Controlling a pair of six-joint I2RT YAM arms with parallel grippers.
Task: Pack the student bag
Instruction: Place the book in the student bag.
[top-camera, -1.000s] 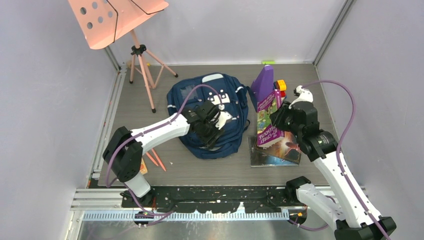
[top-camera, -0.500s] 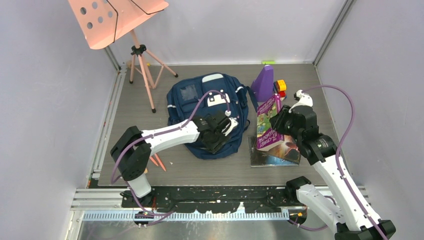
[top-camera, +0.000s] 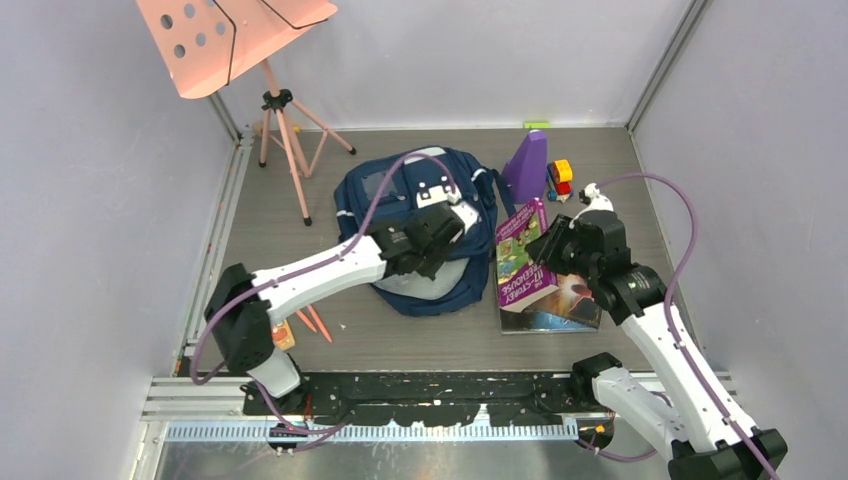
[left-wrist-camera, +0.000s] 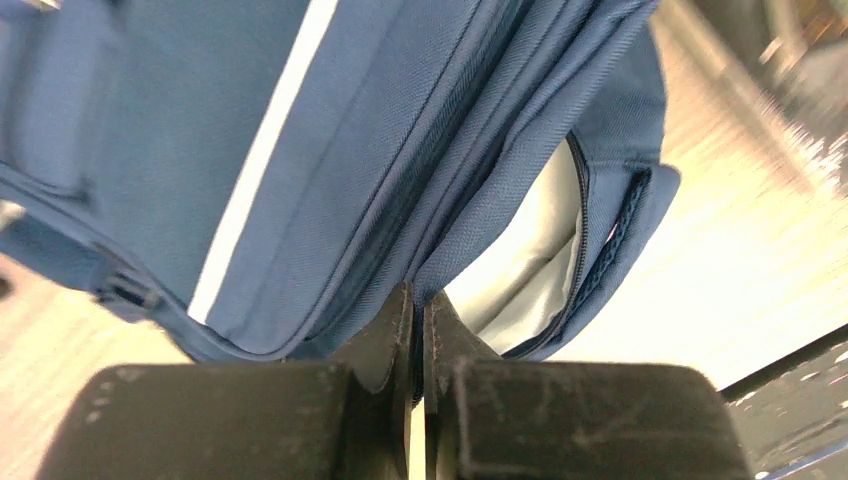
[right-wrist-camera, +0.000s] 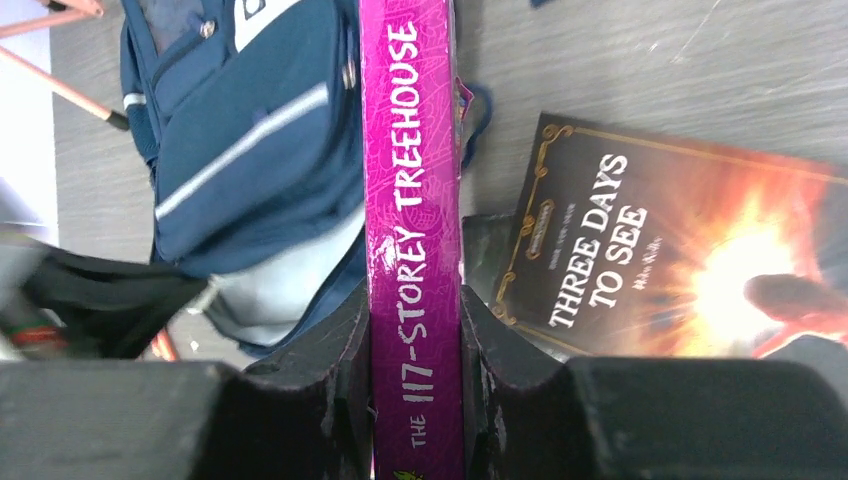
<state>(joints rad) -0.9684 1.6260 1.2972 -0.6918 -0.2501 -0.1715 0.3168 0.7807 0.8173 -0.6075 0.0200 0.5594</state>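
Note:
The student bag lies flat mid-table, navy with white stripes. Its near edge is lifted and pale grey lining shows underneath. My left gripper is shut on the blue fabric rim of the opening, and the lining shows just right of the pinch. My right gripper is shut on the spine of a purple book, "The 117-Storey Treehouse". The book is held tilted just right of the bag, and the bag lies to the left in the right wrist view.
A dark book, "Three Days to See", lies flat under the right gripper. A purple folder and a red-yellow toy stand behind it. A pink music stand is at back left. Orange pencils lie near the left arm.
My left gripper has closed on the bag's near rim and lifted it, baring the grey lining. My right gripper has carried the purple book a little left, toward the bag.

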